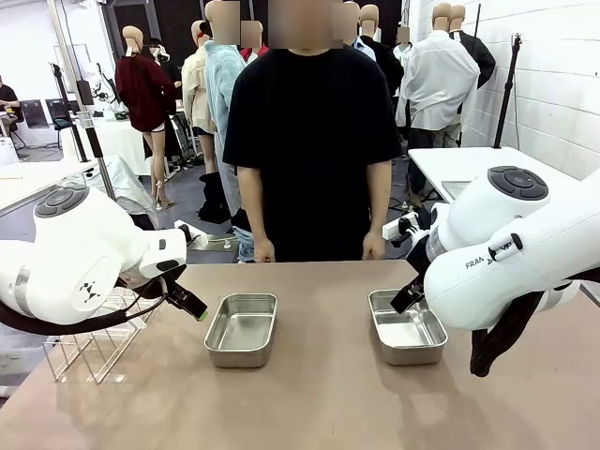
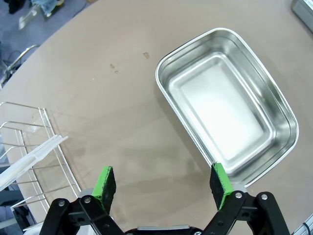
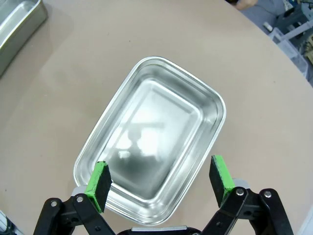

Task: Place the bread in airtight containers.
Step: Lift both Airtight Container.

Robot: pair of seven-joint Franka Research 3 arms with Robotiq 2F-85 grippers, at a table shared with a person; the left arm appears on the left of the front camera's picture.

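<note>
Both steel containers are sitting empty and uncovered on the bench [image 1: 319,403], the left container [image 1: 241,328] well apart from the right container [image 1: 406,327]. The left gripper [image 2: 164,180] is hanging wide open just left of its pan, and the right gripper [image 3: 161,178] is gaping over the other. The bread is likely going to be soft, light and crushable, so it is calling for a gentle hold across the middle

Left container [image 3: 17,22] is wholly in view

The left steel pan [image 1: 242,330] and the right steel pan [image 1: 406,332] are gleaming — polished metal, mirror-smooth inside. The brown tabletop [image 1: 319,403] is looking matt and even; the metal wire rack [image 1: 94,345] is glinting.
</note>
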